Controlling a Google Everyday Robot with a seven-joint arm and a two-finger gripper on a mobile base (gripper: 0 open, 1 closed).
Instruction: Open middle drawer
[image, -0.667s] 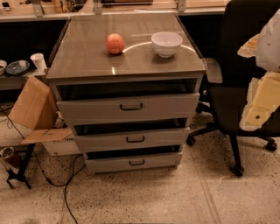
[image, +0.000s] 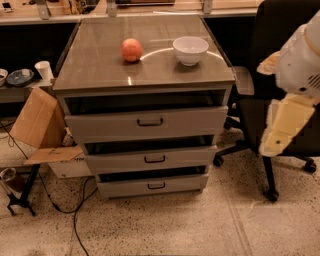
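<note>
three drawers (image: 115, 161), one fruit (image: 131, 50), one bowl (image: 190, 50), one chair (image: 246, 116), one hand (image: 285, 127) at right.

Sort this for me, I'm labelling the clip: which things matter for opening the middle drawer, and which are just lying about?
For the job: middle drawer, its black handle, the gripper at the right edge, off the cabinet.

Lying about: top drawer, bottom drawer, orange fruit and white bowl on the cabinet top, office chair, cardboard box.

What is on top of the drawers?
A reddish round fruit and a white bowl, apart. The bowl's rim hides part of its inside. The gripper hangs at right, before the chair.
</note>
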